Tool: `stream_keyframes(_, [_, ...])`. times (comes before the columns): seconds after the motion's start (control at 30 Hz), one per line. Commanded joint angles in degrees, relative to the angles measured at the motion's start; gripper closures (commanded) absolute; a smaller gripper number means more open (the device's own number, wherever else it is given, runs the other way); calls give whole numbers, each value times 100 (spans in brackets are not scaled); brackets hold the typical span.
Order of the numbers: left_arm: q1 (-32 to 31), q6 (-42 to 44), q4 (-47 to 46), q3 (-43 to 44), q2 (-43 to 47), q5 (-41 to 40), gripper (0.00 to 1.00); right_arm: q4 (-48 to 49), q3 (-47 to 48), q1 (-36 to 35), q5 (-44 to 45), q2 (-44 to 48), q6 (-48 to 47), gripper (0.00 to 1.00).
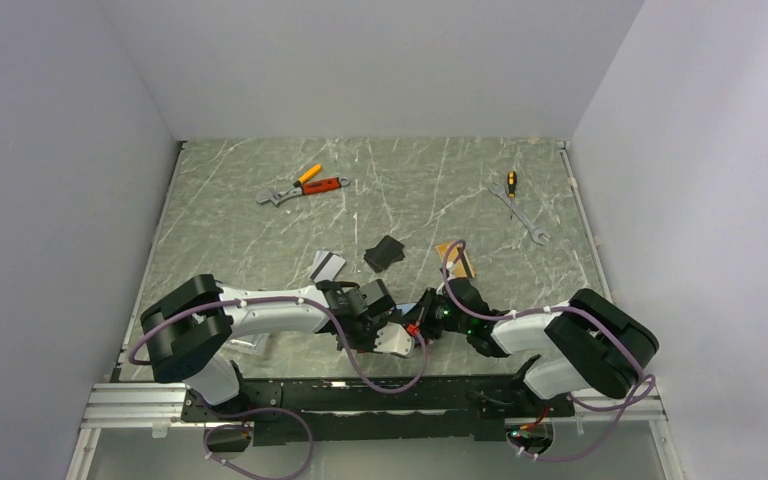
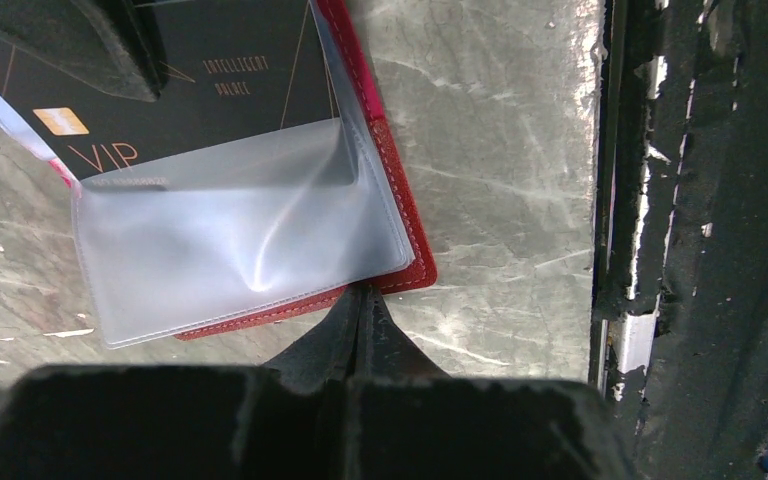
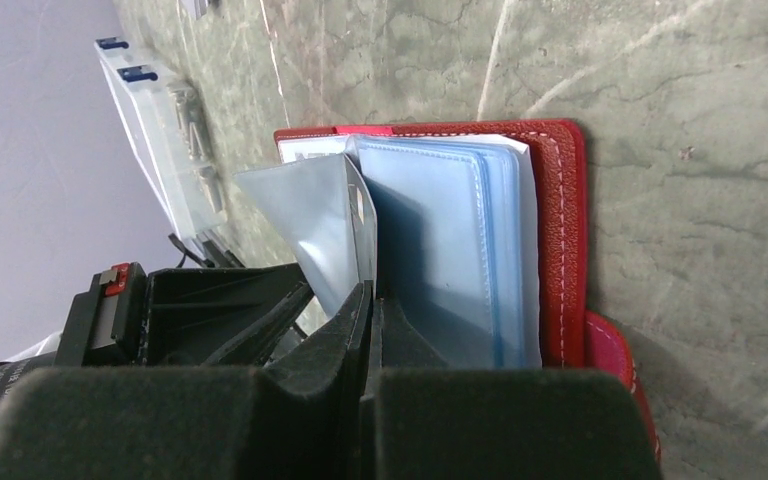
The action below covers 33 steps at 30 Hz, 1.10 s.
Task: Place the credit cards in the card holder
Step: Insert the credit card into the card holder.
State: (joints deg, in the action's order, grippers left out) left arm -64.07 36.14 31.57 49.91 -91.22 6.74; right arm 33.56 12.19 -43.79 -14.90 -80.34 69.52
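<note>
**Holder held open at the near edge; cards lie loose in three small piles**

The red leather-like folding card holder (image 2: 400, 230) lies open on the grey marbled table (image 2: 500, 150) at its near edge, between the two arms. It looks light and limp. Its frosted plastic sleeves (image 2: 240, 240) are thin, slick and floppy, so a leaf is best taken at its free edge and the cover at its stitched rim. The left gripper (image 2: 365, 308) has its jaws closed on that red rim. The right gripper (image 3: 372, 310) has its jaws pinched narrow on one lifted sleeve leaf. One black VIP card (image 2: 210, 90) sits in a sleeve.

Further out lie two small fanned piles of loose cards: silver-white ones (image 1: 327, 264) with a dark stripe and orange-gold ones (image 1: 457, 260). The cards are thin, stiff and flat on the table, so probably graspable only by an edge. A fanned pile of black cards (image 1: 388, 252) lies between them. One clear plastic box (image 3: 165, 160) stands beside the left arm.
</note>
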Motion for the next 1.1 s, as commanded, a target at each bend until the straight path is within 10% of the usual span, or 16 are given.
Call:
stream_keyframes(0.0, [-141,-143,-190,-422,-486,525,100,-883,7,-92,21,78,-305,100])
stream_keyframes(0.57, [-132,-28,-80,-403,-300,404,100,-1452,1057,203,-476,-827,-1274,100])
stream_keyframes(0.83, [-99,80,-187,-562,-143,335,100,-3086,1236,283,254,224,-1603,44])
stream_keyframes(1.07, [-88,129,-314,-705,-103,193,100,-3658,1414,299,501,589,-1723,53])
